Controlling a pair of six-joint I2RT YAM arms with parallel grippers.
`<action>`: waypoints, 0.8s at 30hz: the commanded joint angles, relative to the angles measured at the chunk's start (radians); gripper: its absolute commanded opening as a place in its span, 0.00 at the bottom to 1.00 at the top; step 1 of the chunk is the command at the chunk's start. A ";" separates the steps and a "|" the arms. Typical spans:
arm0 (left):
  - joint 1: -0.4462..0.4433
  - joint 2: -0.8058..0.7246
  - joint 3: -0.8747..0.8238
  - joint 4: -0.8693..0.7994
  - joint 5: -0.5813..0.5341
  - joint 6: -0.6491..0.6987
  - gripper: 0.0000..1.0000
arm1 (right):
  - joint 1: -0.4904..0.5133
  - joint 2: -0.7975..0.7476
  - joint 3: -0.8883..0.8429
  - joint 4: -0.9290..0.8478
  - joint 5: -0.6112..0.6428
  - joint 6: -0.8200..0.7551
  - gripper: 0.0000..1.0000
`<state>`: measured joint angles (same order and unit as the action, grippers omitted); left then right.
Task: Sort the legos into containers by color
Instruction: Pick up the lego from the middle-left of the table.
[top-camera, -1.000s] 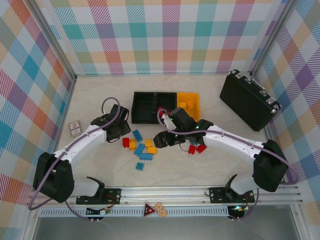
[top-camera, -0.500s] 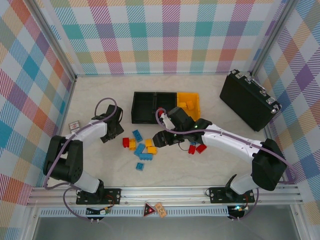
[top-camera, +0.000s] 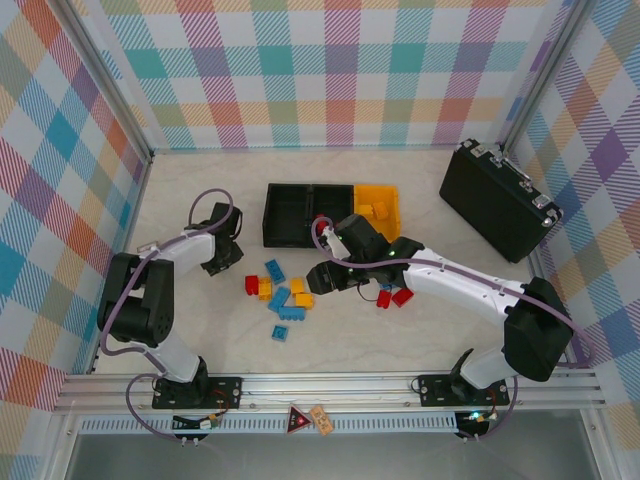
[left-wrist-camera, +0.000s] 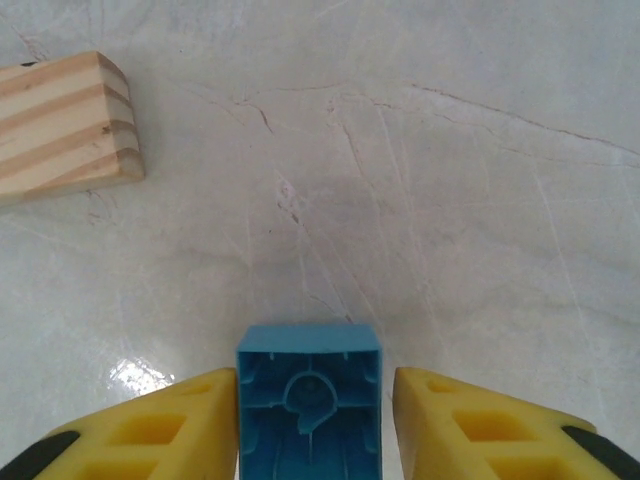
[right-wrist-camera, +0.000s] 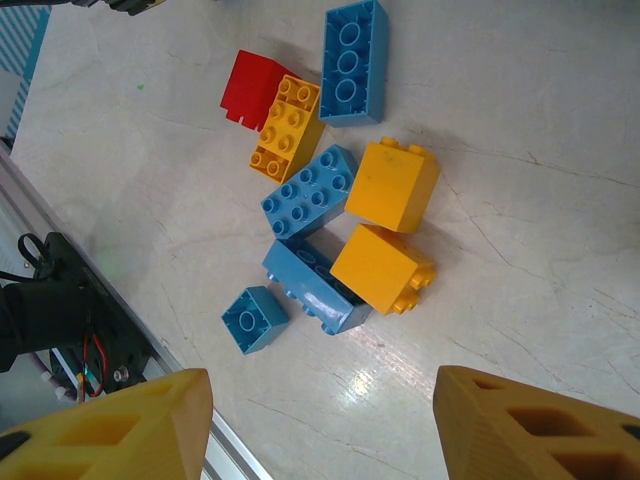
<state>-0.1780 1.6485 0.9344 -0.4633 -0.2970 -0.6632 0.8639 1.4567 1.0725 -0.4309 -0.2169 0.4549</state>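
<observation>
left gripper (left-wrist-camera: 312, 376): jaws close around a blue lego (left-wrist-camera: 308, 420), hollow side to camera; contact on its left side, sliver of gap on its right; can't tell if it's clamped; tan block (left-wrist-camera: 60, 125) ahead-left of those jaws; right gripper (right-wrist-camera: 322, 400): jaws spread wide, nothing between; loose legos (right-wrist-camera: 330, 215) clustered just ahead of them; containers (top-camera: 268, 215) beyond

The left end effector (top-camera: 216, 258) has lowered left of the pile (top-camera: 281, 293), closing on a blue lego (left-wrist-camera: 308, 410).
</observation>
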 joint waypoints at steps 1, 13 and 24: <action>0.015 0.006 0.026 -0.018 0.005 0.013 0.39 | 0.005 -0.019 -0.015 -0.011 0.009 -0.010 0.60; 0.005 -0.017 0.064 -0.061 0.055 0.044 0.31 | 0.004 -0.056 -0.035 -0.013 0.034 -0.005 0.60; -0.108 -0.149 0.153 -0.142 0.139 0.088 0.32 | -0.035 -0.073 -0.049 -0.012 0.034 0.030 0.60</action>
<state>-0.2493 1.5383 1.0344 -0.5632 -0.1959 -0.5999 0.8444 1.4090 1.0412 -0.4370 -0.1905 0.4648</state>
